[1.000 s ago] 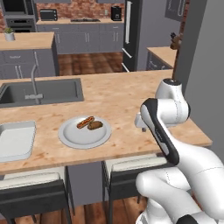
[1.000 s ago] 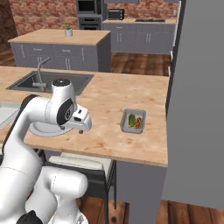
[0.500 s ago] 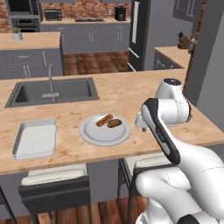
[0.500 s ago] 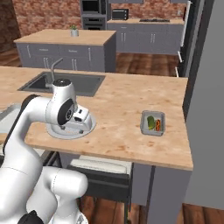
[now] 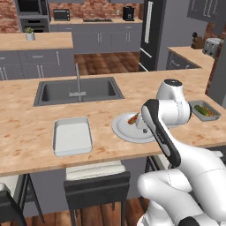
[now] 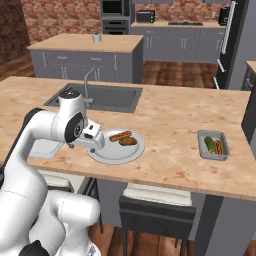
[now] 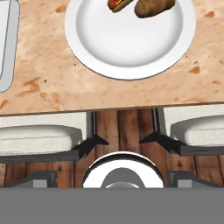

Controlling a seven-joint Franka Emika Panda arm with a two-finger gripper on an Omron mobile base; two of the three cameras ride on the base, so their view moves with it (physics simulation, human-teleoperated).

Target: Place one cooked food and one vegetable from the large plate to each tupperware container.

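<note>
The large plate lies on the wooden counter with a hot dog and a brown cooked piece at its far rim. The plate also sits just right of my hand in the right base view. My gripper hangs above the counter's front edge by the near side of the plate, open and empty. One tupperware container stands empty to the left of the plate. The other container on the right holds a green vegetable and a red-orange piece.
A dark sink basin with a tap lies behind the plate. Cushioned stools stand below the counter's front edge. My own arm covers the right part of the plate in the left base view.
The whole scene has slid to the right in both base views, so the base has driven left along the counter. The empty container has come fully into view. The gripper stays open.
</note>
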